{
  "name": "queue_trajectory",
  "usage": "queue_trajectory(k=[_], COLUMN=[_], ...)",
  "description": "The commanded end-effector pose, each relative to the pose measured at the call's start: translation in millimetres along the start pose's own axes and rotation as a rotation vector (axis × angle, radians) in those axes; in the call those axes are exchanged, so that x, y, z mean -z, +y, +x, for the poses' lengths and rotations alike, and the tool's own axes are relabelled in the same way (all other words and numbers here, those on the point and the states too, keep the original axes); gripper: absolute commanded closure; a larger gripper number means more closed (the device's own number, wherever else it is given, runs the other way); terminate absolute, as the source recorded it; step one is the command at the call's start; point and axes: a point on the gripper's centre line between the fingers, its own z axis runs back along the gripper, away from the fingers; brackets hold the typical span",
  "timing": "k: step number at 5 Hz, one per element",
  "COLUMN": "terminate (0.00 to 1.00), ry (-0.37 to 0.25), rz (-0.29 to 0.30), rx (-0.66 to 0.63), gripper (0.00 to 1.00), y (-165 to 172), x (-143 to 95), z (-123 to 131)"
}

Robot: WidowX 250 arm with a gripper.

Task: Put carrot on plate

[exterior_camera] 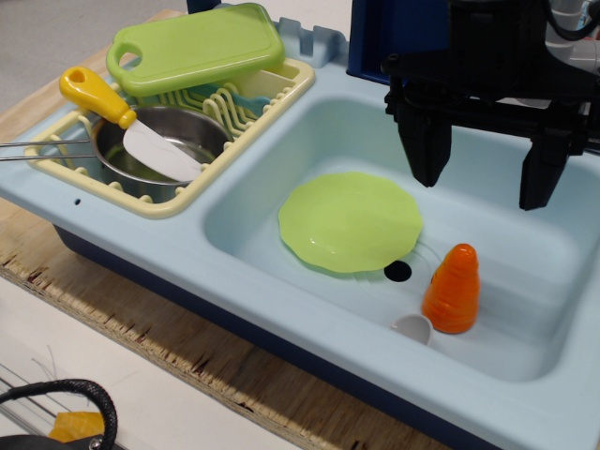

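Note:
The orange toy carrot (453, 289) stands upright in the light-blue sink basin (525, 272), tip up, just right of the drain hole. The flat light-green plate (350, 221) lies on the sink floor to the carrot's left, apart from it. My black gripper (486, 176) hangs open above the sink, its two fingers spread wide, above and slightly behind the carrot. It holds nothing.
A yellow dish rack (169, 122) sits at the left with a metal pot (164, 150), a yellow-handled spatula (117, 112) and a green cutting board (197, 47) on top. A small white object (412, 328) lies by the carrot's base. The drain hole (397, 271) is dark.

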Motion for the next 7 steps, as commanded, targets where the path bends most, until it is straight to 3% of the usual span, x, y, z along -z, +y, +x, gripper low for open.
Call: queue_trajectory(k=[1,4,7], terminate=[0.00,0.00,0.00], ry=[0.000,0.064,0.132], rz=[0.000,0.014,-0.002], rx=[0.000,-0.002,0.004], gripper=[0.00,0.00,0.00], y=[0.0,-5.7,-3.9], x=[0.0,13.9,48.0], z=[0.0,-19.3,-29.0])
